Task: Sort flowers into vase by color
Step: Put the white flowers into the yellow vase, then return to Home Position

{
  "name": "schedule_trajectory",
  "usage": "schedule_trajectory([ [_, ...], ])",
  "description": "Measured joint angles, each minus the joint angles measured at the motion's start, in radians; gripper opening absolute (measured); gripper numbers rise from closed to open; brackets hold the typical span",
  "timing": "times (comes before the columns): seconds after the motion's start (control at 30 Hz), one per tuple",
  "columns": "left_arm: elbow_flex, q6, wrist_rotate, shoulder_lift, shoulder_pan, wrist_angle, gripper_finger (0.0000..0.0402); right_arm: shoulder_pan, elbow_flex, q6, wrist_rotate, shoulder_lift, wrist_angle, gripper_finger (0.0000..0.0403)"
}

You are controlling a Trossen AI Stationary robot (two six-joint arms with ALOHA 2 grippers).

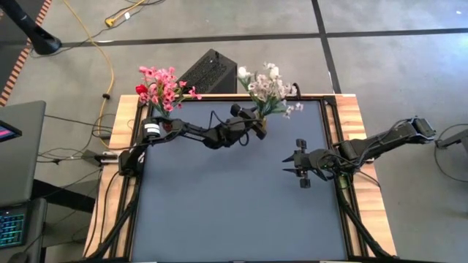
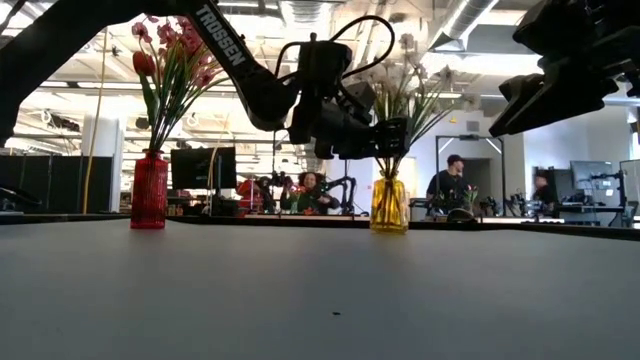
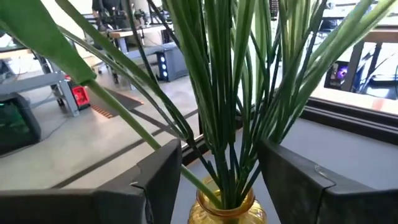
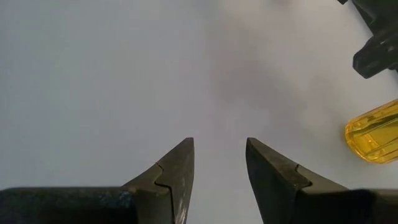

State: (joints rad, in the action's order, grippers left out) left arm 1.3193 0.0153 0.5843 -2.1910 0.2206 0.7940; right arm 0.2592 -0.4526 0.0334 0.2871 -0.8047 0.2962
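A yellow glass vase (image 2: pixel 388 205) stands at the table's far edge and holds white and pale blossoms (image 1: pixel 268 86) on green stems (image 3: pixel 231 112). My left gripper (image 3: pixel 221 147) is open just above the vase's neck (image 3: pixel 225 208), with one finger on each side of the stem bunch; it also shows from above (image 1: pixel 257 126). A red vase (image 2: pixel 149 192) at the far left corner holds pink and red flowers (image 1: pixel 162 88). My right gripper (image 1: pixel 287 165) hovers open over the table's right half, empty, with the yellow vase (image 4: pixel 373 137) off to its side. My left gripper has its fingers level on either side of the stems, coming from the table's left side. One slanting stem (image 3: pixel 134 124) runs right at the tip of one finger (image 3: pixel 163 171). I cannot tell whether it touches.
The dark table mat (image 1: pixel 234 212) is bare across its middle and near half. Wooden rails (image 1: pixel 362 204) run along its left and right sides. A black box (image 1: pixel 208 71) sits beyond the far edge. People sit at desks in the room behind (image 2: pixel 310 190).
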Motion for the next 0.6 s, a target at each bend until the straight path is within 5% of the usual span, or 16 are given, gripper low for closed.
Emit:
schedule_trajectory([
  [0.6,-0.001,0.025,-0.002,0.165,-0.051,-0.328,0.0206,-0.020,0.000,-0.019,0.000,0.000,-0.036,0.0170],
])
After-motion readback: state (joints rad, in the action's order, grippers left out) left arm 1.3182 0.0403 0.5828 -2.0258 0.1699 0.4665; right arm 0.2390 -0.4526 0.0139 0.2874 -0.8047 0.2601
